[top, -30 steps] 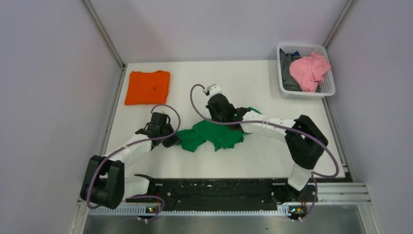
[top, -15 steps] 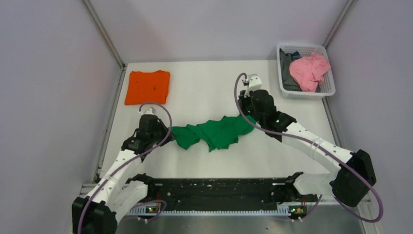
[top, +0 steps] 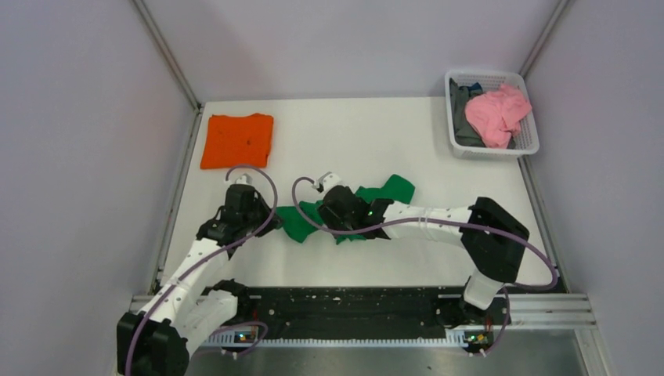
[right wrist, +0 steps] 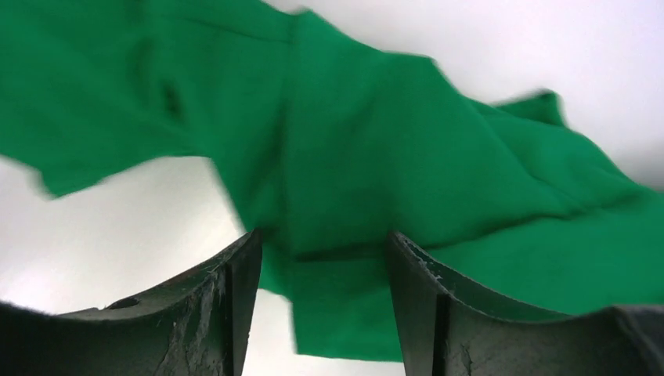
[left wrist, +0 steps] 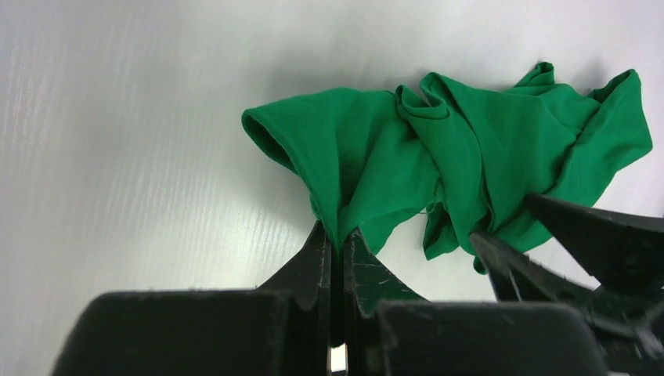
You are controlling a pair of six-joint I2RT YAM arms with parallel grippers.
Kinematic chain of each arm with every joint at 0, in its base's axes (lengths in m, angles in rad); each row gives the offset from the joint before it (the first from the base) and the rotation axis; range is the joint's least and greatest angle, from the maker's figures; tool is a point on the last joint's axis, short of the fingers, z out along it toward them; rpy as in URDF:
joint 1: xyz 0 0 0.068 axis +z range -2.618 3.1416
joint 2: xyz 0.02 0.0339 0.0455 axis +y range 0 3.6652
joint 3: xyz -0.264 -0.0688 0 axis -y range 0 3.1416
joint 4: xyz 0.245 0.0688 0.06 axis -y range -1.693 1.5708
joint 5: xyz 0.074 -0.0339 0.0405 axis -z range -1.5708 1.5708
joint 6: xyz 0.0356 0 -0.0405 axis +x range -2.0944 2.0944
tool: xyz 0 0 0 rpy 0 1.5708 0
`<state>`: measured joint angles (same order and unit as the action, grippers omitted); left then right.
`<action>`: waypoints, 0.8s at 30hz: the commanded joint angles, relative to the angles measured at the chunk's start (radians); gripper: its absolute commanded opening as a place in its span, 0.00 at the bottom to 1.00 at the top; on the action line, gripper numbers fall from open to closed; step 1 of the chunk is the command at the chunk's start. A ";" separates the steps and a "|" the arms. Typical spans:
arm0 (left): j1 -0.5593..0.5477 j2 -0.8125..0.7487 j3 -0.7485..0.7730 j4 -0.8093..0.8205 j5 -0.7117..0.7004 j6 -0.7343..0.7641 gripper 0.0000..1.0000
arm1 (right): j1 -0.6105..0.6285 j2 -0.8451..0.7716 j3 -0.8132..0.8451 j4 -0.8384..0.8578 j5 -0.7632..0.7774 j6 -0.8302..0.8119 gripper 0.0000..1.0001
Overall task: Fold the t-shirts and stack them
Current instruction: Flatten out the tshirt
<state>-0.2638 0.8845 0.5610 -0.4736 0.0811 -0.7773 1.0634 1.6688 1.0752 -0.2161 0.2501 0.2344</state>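
Observation:
The green t-shirt (top: pixel 395 189) lies crumpled in a strip across the middle of the table. My left gripper (top: pixel 274 222) is shut on its left end, and in the left wrist view the cloth (left wrist: pixel 470 141) is pinched between the closed fingertips of that gripper (left wrist: pixel 337 239). My right gripper (top: pixel 338 219) hovers low over the shirt's middle. Its jaws stand open in the right wrist view (right wrist: pixel 322 239), with green cloth (right wrist: pixel 376 141) beneath and between them, not pinched. The orange t-shirt (top: pixel 236 140) lies folded flat at the far left.
A white basket (top: pixel 456 145) holding pink and grey cloth stands at the far right corner. Grey walls close in the table on the left, right and back. The right arm's fingers (left wrist: pixel 564 227) reach into the left wrist view beside the shirt.
My right gripper has let go of the shirt's right end, opened, and swung left to the shirt's middle. That end now lies on the table. The left gripper keeps its hold.

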 commanded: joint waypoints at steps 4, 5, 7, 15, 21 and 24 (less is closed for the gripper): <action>0.000 -0.030 -0.005 -0.006 -0.029 -0.002 0.00 | -0.009 0.029 0.037 -0.114 0.418 0.076 0.41; 0.000 -0.033 -0.002 -0.009 -0.030 -0.003 0.00 | -0.018 0.024 0.027 -0.113 0.422 0.091 0.26; 0.000 -0.038 0.002 -0.021 -0.037 -0.001 0.00 | -0.043 -0.001 -0.002 -0.111 0.403 0.123 0.05; 0.000 -0.099 0.138 -0.120 -0.139 0.026 0.00 | -0.221 -0.337 -0.091 -0.102 0.453 0.193 0.00; 0.000 -0.164 0.435 -0.171 -0.234 0.078 0.00 | -0.307 -0.702 0.005 -0.006 0.440 0.025 0.00; 0.001 -0.189 0.598 -0.179 -0.263 0.108 0.00 | -0.307 -0.792 0.130 -0.009 0.426 -0.051 0.00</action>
<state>-0.2638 0.7513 0.9646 -0.6632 -0.0940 -0.7246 0.7509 0.9787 1.0504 -0.3004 0.6636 0.3115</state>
